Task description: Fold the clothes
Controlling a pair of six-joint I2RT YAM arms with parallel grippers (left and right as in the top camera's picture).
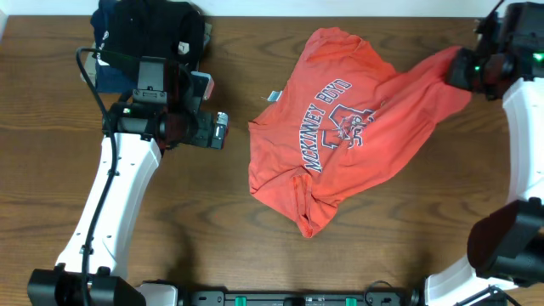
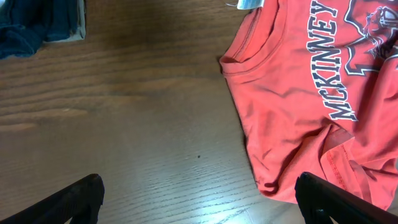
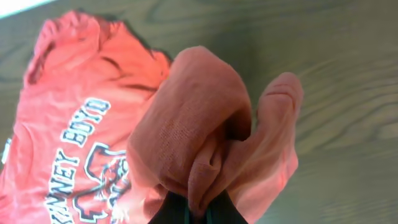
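The red-orange T-shirt [image 1: 340, 127] with white "McKinney Boyd" lettering lies crumpled at the table's middle right. It also shows in the left wrist view [image 2: 298, 93] and the right wrist view [image 3: 81, 124]. My right gripper [image 1: 463, 68] is shut on a bunched edge of the shirt [image 3: 199, 162] at the far right and holds it raised, stretching the cloth to the right. My left gripper [image 1: 219, 129] is open and empty, left of the shirt's collar; its fingertips [image 2: 199, 202] hover above bare wood, the right one near the shirt's edge.
A pile of dark folded garments [image 1: 149, 34] sits at the back left, behind the left arm; its corner shows in the left wrist view [image 2: 31, 28]. A small white label [image 1: 274, 96] lies beside the shirt. Wooden table [image 1: 212, 221].
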